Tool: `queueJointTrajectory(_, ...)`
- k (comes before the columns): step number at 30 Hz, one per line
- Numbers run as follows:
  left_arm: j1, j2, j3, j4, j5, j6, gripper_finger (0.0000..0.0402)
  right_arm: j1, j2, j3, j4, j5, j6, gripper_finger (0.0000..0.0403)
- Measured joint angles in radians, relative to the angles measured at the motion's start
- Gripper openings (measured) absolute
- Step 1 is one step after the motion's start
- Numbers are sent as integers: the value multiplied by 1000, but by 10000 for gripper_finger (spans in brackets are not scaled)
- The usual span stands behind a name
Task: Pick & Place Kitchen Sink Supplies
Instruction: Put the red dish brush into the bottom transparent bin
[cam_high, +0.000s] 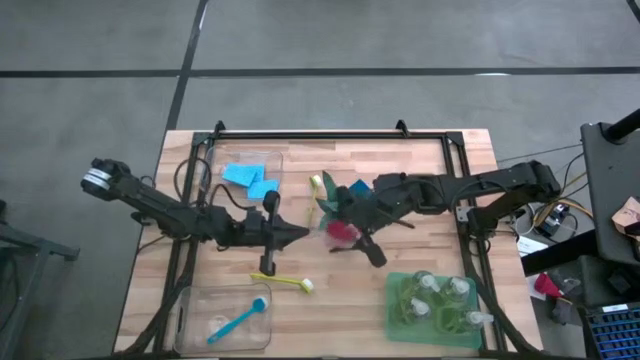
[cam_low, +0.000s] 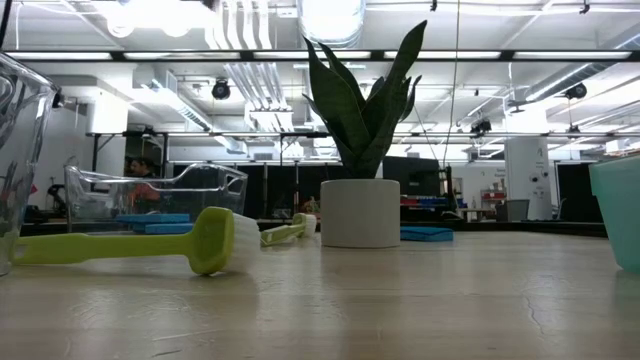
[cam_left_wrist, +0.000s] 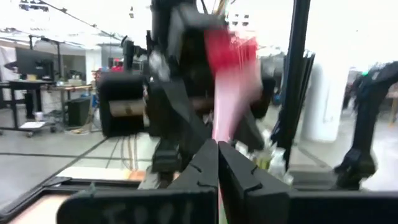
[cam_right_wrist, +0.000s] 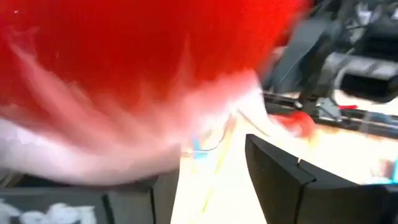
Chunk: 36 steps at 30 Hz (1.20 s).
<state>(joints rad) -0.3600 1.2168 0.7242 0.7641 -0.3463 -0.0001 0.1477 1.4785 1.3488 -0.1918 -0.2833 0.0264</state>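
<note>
High view, left gripper (cam_high: 300, 234): reaches toward the table's middle, tips meeting the red brush (cam_high: 342, 231), which lies between the two grippers.
High view, right gripper (cam_high: 352, 238): just across the red brush head from the left one, with the potted plant (cam_high: 335, 200) directly behind it.
High view, other supplies: a yellow-green brush (cam_high: 283, 282) lies on the wood near the left gripper, on its front side; a blue brush (cam_high: 238, 319) sits in a clear bin (cam_high: 190, 318) farther to the front; blue sponges (cam_high: 250, 179) rest in another clear bin behind the left arm; pump bottles (cam_high: 438, 300) stand in the green tray (cam_high: 395, 318) in front of the right arm.
Low view: the yellow-green brush (cam_low: 130, 243) lies flat on the table; the plant in its white pot (cam_low: 360, 212) stands beyond, a blue sponge (cam_low: 426, 234) beside it. Neither gripper appears.
Left wrist view: the fingers (cam_left_wrist: 205, 168) are pressed together on the pink handle of the red brush (cam_left_wrist: 231, 68), which rises from them.
Right wrist view: the fingers (cam_right_wrist: 283, 177) stand parted, the blurred red brush head (cam_right_wrist: 143, 68) filling the space just ahead; whether they touch it cannot be told.
</note>
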Motion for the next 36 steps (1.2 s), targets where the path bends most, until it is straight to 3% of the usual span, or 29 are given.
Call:
queueJointTrajectory(4,-8,-57,0,-47,16,-57,3,16,10,-7,1,-21,-14,191)
queueJointTrajectory(7,-9,-93,0,-103,22,-95,2,31,15,-19,117,-21,-40,193)
queueJointTrajectory(13,-20,-131,0,-154,7,-168,2,39,27,-18,22,-65,-37,153)
queueJointTrajectory(23,-28,-128,-9,-154,62,-123,0,38,71,-46,-14,-58,-38,127)
queueJointTrajectory(32,-30,-128,-9,-137,69,-58,0,42,125,-46,-59,-58,4,138)
queueJointTrajectory(36,-35,-127,-9,-110,132,20,0,67,122,-46,-135,-58,22,141)
